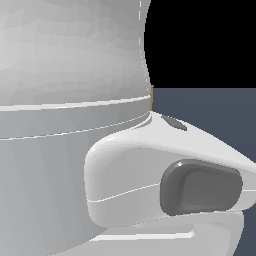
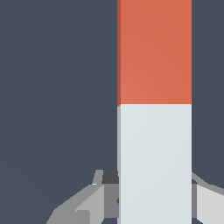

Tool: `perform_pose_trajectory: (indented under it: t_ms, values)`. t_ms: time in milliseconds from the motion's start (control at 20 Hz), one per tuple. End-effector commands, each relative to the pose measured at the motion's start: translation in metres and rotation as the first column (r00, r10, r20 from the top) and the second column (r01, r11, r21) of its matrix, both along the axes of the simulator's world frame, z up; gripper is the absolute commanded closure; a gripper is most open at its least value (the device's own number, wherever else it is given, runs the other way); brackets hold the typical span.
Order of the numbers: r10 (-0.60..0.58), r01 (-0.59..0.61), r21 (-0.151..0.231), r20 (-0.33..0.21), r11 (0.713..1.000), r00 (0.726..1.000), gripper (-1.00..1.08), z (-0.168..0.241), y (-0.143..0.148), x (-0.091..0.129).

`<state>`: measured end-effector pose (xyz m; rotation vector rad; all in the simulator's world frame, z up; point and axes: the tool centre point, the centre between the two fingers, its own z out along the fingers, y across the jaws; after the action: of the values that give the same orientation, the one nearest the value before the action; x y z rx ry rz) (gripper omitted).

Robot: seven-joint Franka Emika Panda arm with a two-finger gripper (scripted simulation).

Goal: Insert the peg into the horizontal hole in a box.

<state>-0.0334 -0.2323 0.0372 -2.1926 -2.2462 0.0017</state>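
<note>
The peg fills the wrist view, with an orange-red half [image 2: 154, 52] and a pale grey-white half [image 2: 154, 162]. My gripper [image 2: 153, 186] is shut on the white half. Its grey fingers [image 2: 110, 194] press against both sides of the bar. In the exterior view the arm's white body [image 1: 70, 125] blocks almost everything. Only a thin tan sliver of the box [image 1: 152, 98] shows past the arm's edge. The hole is hidden, and the peg does not show in that view.
A dark blue-grey floor [image 2: 57, 87] lies behind the peg in the wrist view and shows at the exterior view's right [image 1: 215, 115]. A white arm link with a dark grey inset [image 1: 200, 187] is close to the exterior camera.
</note>
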Motion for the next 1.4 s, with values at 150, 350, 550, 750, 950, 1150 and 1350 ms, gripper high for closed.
perform_pose_trajectory:
  t_ms: [150,350,550,750,950,1150,1350]
  values:
    - [-0.063,0.063,0.000,0.003,0.998,0.998,1.08,0.013,0.044,-0.018]
    - [-0.112,0.112,0.000,0.003,0.994,0.994,1.08,0.022,0.080,-0.030]
    - [-0.159,0.159,0.000,0.003,0.987,0.987,1.08,0.030,0.115,-0.039]
    - [-0.202,0.202,0.000,0.003,0.979,0.979,1.08,0.039,0.148,-0.046]
    - [-0.236,0.236,-0.001,0.003,0.972,0.972,1.08,0.045,0.175,-0.050]
    - [-0.262,0.262,-0.001,0.003,0.965,0.965,1.08,0.050,0.195,-0.052]
    - [-0.279,0.279,-0.001,0.003,0.960,0.960,1.08,0.054,0.208,-0.053]
